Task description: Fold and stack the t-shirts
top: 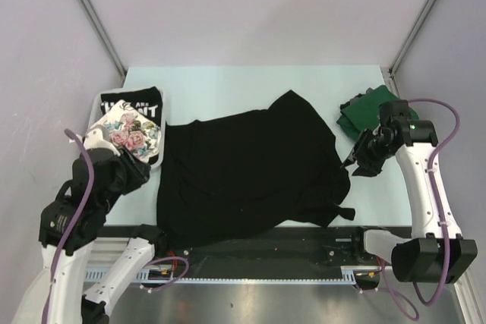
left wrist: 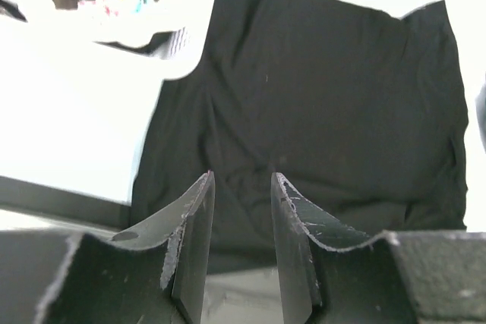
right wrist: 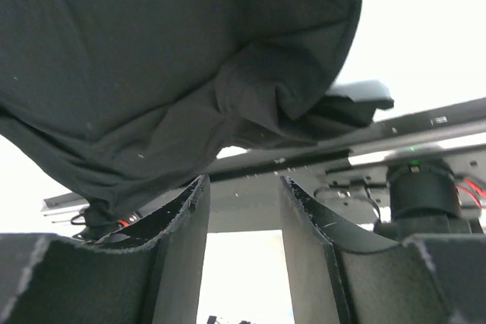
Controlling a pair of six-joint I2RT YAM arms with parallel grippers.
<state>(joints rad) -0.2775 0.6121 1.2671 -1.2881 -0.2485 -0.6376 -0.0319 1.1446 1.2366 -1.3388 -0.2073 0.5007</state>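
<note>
So your left end effector [left wrist: 241,176] is released, gripping nothing, beside the basket [top: 162,128] that holds the floral shirt [top: 129,136] and the lettered black shirt [top: 134,102]. The big black shirt [top: 250,168] lies rumpled mid-table [top: 228,85]. The green shirt [top: 361,110] is bunched at the right. Your right end effector [right wrist: 243,180] is released, just off the big black shirt's right edge.

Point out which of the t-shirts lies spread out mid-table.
The large plain black t-shirt. The dark green one sits bunched at the far right; the lettered black one and floral one lie piled at the left.
</note>
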